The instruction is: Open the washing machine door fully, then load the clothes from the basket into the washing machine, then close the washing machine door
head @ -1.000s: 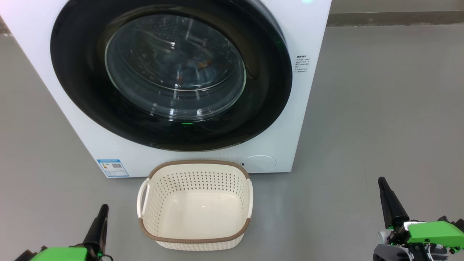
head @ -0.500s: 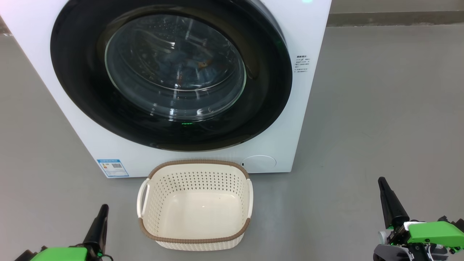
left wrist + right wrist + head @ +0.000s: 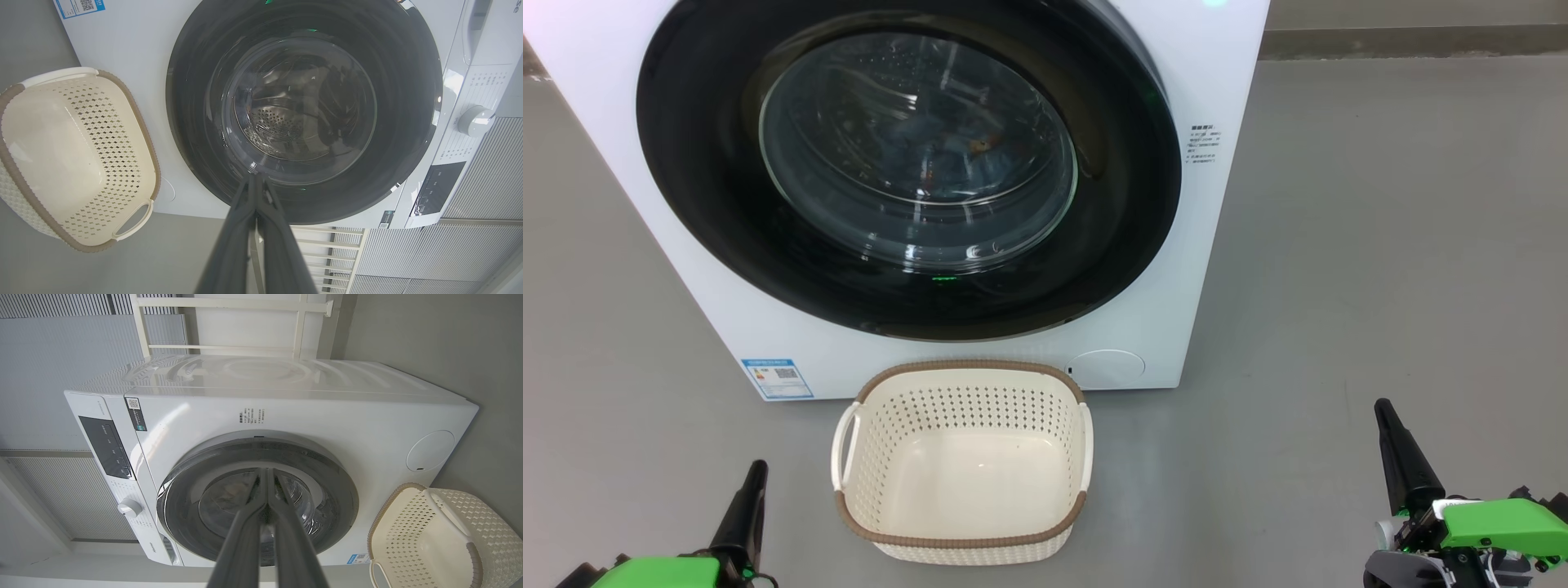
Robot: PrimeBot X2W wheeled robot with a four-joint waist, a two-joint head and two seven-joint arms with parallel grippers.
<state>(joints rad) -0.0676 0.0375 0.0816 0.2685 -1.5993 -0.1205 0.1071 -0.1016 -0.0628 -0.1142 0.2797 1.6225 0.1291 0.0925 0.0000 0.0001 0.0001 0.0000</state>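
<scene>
The white washing machine (image 3: 1225, 98) stands ahead with its round black door (image 3: 711, 204) closed flat against the front. Through the glass porthole I make out bluish clothes (image 3: 947, 155) with an orange spot inside the drum. The cream perforated basket (image 3: 964, 545) sits on the floor right before the machine, with nothing in it. My left gripper (image 3: 756, 469) rests at the lower left, fingers together, holding nothing. My right gripper (image 3: 1382, 406) is at the lower right, also shut and empty. Both wrist views show the door (image 3: 192, 102) (image 3: 339, 498) and basket (image 3: 12, 192) (image 3: 474, 555) beyond my closed fingers.
Grey floor (image 3: 1380, 245) spreads on both sides of the machine. A blue label sticker (image 3: 777, 378) and a round white flap (image 3: 1107, 367) mark the machine's lower front. The control panel and dial (image 3: 474, 120) sit at its top, with ribbed wall panels and a white rack behind.
</scene>
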